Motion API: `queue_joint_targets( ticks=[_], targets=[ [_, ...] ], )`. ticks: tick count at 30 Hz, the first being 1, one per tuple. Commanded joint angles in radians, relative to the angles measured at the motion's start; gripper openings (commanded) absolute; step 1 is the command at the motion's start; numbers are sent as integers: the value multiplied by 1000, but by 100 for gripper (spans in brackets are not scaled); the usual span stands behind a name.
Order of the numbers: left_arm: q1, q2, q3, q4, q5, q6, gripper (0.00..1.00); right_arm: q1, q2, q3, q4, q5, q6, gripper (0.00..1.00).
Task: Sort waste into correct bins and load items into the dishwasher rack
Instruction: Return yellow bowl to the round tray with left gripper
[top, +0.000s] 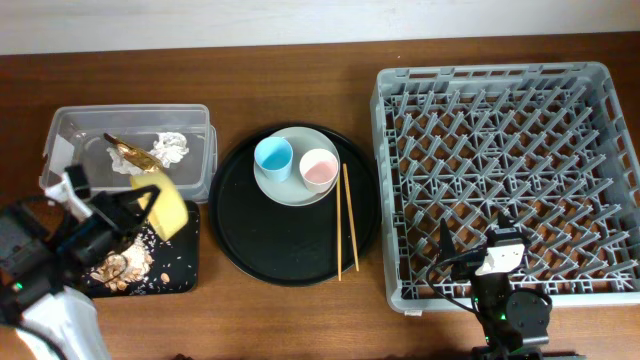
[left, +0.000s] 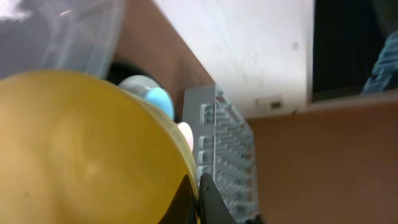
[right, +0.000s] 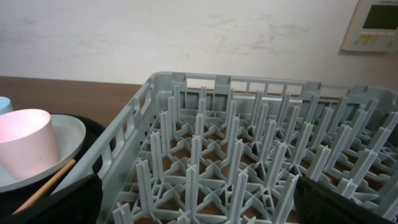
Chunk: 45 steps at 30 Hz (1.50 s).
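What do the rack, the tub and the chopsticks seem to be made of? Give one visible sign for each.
The rack looks like moulded grey plastic, matte: uniform colour, thin upright pegs. The tub looks like clear plastic, slightly glossy: its contents show through the walls. The chopsticks are probably wood or bamboo, with a dull finish: pale tan, thin and straight.

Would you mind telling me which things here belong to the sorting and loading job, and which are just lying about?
Job: yellow bowl, food scraps, shallow black tray, clear tub, white tissue, gold wrapper, blue cup, pink cup, grey-blue plate, chopsticks, round black tray, dishwasher rack.
Lying about: wall control panel.
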Motion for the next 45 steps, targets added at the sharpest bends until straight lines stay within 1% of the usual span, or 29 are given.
queue_joint_targets(
  ticks=[1, 2, 3, 4, 5, 7, 9, 11, 15, 19, 24, 28, 29, 32, 34, 35, 36, 37, 39, 42, 44, 45],
  targets=[
    [-216, -171, 70, -45, -385, -48, 0, -5, -4, -5, -4, -2, 1, 98],
    [-349, -211, 72, -69, -535, -64, 0, -5, -4, -5, -4, -2, 1, 98],
    [-435, -220, 72, -79, -619, -72, 0, -5, -4, -5, -4, -2, 1, 98],
    [-556, -216, 72, -83, -703, -84, 0, -5, -4, -5, -4, -2, 1, 98],
    [-689, -180, 72, -83, -785, -93, 0, -5, -4, -5, -4, -2, 1, 98],
    [-844, -97, 72, -81, -888, -93, 0, -5, -4, -5, -4, -2, 1, 98],
    [-987, 26, 72, -81, -972, -100, 0, -5, -4, -5, -4, -2, 1, 98],
    [-1102, 162, 72, -66, -1026, -122, 0, -5, -4, -5, -4, -2, 1, 98],
    [-1237, 365, 72, 9, -1086, -122, 0, -5, -4, -5, -4, -2, 1, 98],
    [-1281, 480, 72, 8, -1143, -122, 0, -5, -4, -5, -4, -2, 1, 98],
    [-1281, 526, 71, 9, -1178, -122, 1, -5, -4, -5, -4, -2, 1, 99],
    [-1281, 526, 71, 9, -1173, -122, 31, -5, -4, -5, -4, -2, 1, 98],
    [-1281, 525, 72, 8, -1173, -122, 36, -5, -4, -5, -4, -2, 1, 98],
    [-1278, 517, 107, -19, -1175, -121, 39, -5, -4, -5, -4, -2, 1, 98],
    [-1278, 503, 199, -68, -1204, -120, 40, -5, -4, -5, -4, -2, 1, 98],
    [-1278, 501, 240, -84, -1233, -117, 45, -5, -4, -5, -4, -2, 1, 98],
    [-1277, 500, 292, -102, -1268, -116, 60, -5, -4, -5, -4, -2, 1, 98],
    [-1267, 500, 343, -120, -1286, -113, 67, -5, -4, -5, -4, -2, 1, 98],
    [-1215, 500, 431, -166, -1284, -113, 74, -5, -4, -5, -4, -2, 1, 98],
    [-1131, 500, 486, -202, -1235, -113, 87, -5, -4, -5, -4, -2, 1, 98],
    [-1064, 501, 488, -206, -1129, -113, 99, -5, -4, -5, -4, -2, 1, 98],
    [-1026, 501, 488, -206, -1080, -110, 99, -5, -4, -5, -4, -2, 1, 98]
  ],
)
